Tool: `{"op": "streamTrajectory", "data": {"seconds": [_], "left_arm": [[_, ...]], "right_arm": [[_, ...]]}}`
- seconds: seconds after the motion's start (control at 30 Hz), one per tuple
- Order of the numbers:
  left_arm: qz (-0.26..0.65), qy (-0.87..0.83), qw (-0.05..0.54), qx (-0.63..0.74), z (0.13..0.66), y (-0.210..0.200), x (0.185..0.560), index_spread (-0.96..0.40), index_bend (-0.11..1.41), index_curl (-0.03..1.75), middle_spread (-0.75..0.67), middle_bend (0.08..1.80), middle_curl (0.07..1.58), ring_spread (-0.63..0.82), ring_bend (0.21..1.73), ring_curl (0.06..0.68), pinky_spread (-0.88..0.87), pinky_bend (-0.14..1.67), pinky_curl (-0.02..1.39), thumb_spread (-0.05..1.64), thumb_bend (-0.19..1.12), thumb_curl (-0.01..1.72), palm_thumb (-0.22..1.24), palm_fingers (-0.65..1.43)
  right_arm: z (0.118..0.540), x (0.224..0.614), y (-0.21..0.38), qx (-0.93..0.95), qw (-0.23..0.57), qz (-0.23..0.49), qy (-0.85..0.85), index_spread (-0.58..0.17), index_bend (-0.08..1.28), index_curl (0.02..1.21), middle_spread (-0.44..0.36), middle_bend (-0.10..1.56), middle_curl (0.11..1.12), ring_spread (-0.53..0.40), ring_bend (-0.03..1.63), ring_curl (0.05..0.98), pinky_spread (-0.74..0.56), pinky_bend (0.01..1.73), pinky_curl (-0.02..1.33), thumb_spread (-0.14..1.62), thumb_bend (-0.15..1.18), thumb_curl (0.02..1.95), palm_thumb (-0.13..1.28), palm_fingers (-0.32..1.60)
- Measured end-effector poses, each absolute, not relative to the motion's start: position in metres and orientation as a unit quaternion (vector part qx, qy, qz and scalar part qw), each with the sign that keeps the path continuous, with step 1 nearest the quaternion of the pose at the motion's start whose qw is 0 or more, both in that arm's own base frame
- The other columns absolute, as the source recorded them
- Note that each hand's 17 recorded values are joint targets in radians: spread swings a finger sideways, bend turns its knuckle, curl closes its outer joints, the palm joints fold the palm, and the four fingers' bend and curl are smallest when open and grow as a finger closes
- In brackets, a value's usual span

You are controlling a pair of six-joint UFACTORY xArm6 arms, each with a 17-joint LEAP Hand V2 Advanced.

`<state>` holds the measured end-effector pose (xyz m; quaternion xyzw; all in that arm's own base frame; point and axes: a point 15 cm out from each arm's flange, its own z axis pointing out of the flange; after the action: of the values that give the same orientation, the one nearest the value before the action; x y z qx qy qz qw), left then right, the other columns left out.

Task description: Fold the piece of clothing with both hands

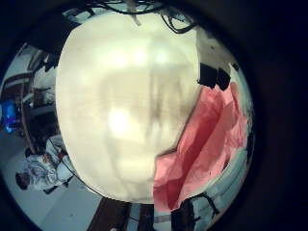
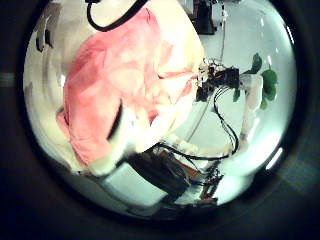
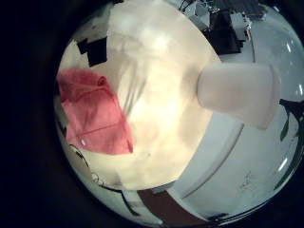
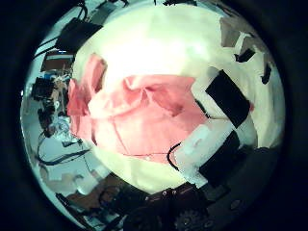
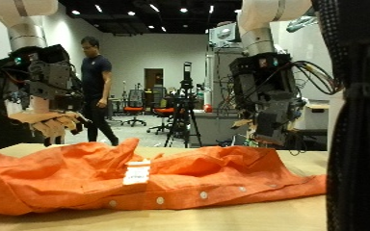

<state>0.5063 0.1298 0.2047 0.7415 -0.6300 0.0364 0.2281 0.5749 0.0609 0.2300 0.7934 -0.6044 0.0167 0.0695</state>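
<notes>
From the outside view, an orange shirt (image 5: 134,180) lies crumpled across the desk (image 5: 301,217), with the left hand (image 5: 46,119) and right hand (image 5: 265,120) hanging above it, fingers loosely curled, holding nothing. The left thumb side palm view shows the shirt close below; the right thumb side palm view shows it spread on the desk beside that hand's fingers (image 4: 229,98).

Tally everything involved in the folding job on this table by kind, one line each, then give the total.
Orange button-up shirt, lying crumpled on the table: 1
Robot hands hovering above the shirt, left robot hand and right robot hand: 2
Table: 1
Total: 4
</notes>
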Motion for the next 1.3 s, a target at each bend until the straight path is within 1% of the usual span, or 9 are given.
{"op": "streamTrajectory", "data": {"seconds": [0.17,0.27,0.37,0.47,0.5,0.63,0.87,1.13,1.3], "left_arm": [[0.066,-0.626,0.251,0.736,0.22,0.141,0.493,0.08,0.13,0.51,0.3,0.32,0.34,0.24,0.71,0.368,0.18,0.53,0.51,1.25,-0.02,0.28,0.4,-0.1],[0.073,-0.632,0.258,0.727,0.233,0.145,0.483,0.1,0.13,0.45,0.35,0.28,0.32,0.32,0.67,0.339,0.32,0.49,0.47,1.26,-0.02,0.27,0.38,-0.09],[0.069,-0.636,0.272,0.719,0.242,0.139,0.468,0.11,0.14,0.42,0.39,0.26,0.32,0.38,0.62,0.313,0.44,0.43,0.43,1.27,-0.02,0.27,0.37,-0.09],[0.067,-0.636,0.274,0.719,0.247,0.138,0.458,0.12,0.15,0.39,0.4,0.24,0.31,0.43,0.57,0.292,0.52,0.36,0.38,1.27,-0.01,0.27,0.36,-0.08],[0.066,-0.637,0.275,0.717,0.248,0.137,0.454,0.12,0.15,0.38,0.4,0.24,0.31,0.43,0.56,0.287,0.54,0.34,0.37,1.27,-0.01,0.27,0.36,-0.07],[0.066,-0.648,0.276,0.707,0.254,0.126,0.439,0.12,0.14,0.35,0.4,0.21,0.31,0.46,0.52,0.268,0.58,0.31,0.35,1.27,-0.01,0.27,0.36,-0.05],[0.053,-0.672,0.283,0.682,0.26,0.09,0.411,0.11,0.15,0.31,0.41,0.19,0.3,0.49,0.49,0.254,0.61,0.28,0.32,1.27,-0.01,0.28,0.37,-0.04],[0.058,-0.682,0.27,0.677,0.257,0.087,0.4,0.1,0.16,0.3,0.39,0.19,0.3,0.5,0.46,0.247,0.61,0.27,0.32,1.26,-0.01,0.28,0.39,0.0],[0.065,-0.676,0.266,0.684,0.263,0.099,0.395,0.09,0.16,0.29,0.38,0.19,0.3,0.5,0.47,0.25,0.6,0.28,0.32,1.26,-0.01,0.29,0.41,0.01]], "right_arm": [[0.273,0.567,0.045,0.789,0.05,0.036,-0.611,-0.401,0.21,0.5,-0.145,0.66,0.62,-0.269,1.17,0.546,-0.39,0.96,0.66,1.56,-0.01,0.27,0.83,0.38],[0.276,0.547,0.034,0.792,0.055,0.03,-0.608,-0.4,0.23,0.5,-0.144,0.65,0.62,-0.27,1.14,0.532,-0.37,0.91,0.63,1.56,-0.01,0.26,0.81,0.38],[0.274,0.522,0.013,0.797,0.064,0.02,-0.601,-0.404,0.3,0.51,-0.167,0.69,0.62,-0.264,0.99,0.493,-0.36,0.84,0.61,1.56,0.0,0.25,0.81,0.34],[0.262,0.501,-0.003,0.819,0.076,0.001,-0.569,-0.413,0.39,0.53,-0.22,0.72,0.61,-0.23,0.83,0.442,-0.27,0.68,0.57,1.56,0.0,0.25,0.82,0.19],[0.26,0.497,-0.007,0.821,0.079,-0.003,-0.565,-0.413,0.4,0.53,-0.231,0.74,0.61,-0.218,0.78,0.42,-0.24,0.62,0.55,1.55,0.0,0.25,0.82,0.17],[0.234,0.478,-0.022,0.832,0.097,-0.034,-0.546,-0.407,0.41,0.51,-0.237,0.58,0.53,-0.14,0.64,0.355,-0.08,0.53,0.48,1.42,-0.03,0.25,0.79,0.04],[0.202,0.458,-0.031,0.837,0.121,-0.065,-0.529,-0.348,0.3,0.43,-0.094,0.39,0.42,0.014,0.47,0.281,0.1,0.45,0.4,1.09,-0.03,0.28,0.7,0.01],[0.134,0.463,-0.004,0.838,0.155,-0.089,-0.516,-0.317,0.22,0.39,-0.05,0.3,0.38,0.058,0.39,0.25,0.14,0.37,0.36,1.0,-0.03,0.3,0.67,0.11],[0.113,0.463,-0.003,0.831,0.189,-0.082,-0.516,-0.276,0.2,0.38,-0.029,0.3,0.37,0.02,0.43,0.253,0.12,0.3,0.32,0.97,-0.03,0.31,0.66,0.28]]}}
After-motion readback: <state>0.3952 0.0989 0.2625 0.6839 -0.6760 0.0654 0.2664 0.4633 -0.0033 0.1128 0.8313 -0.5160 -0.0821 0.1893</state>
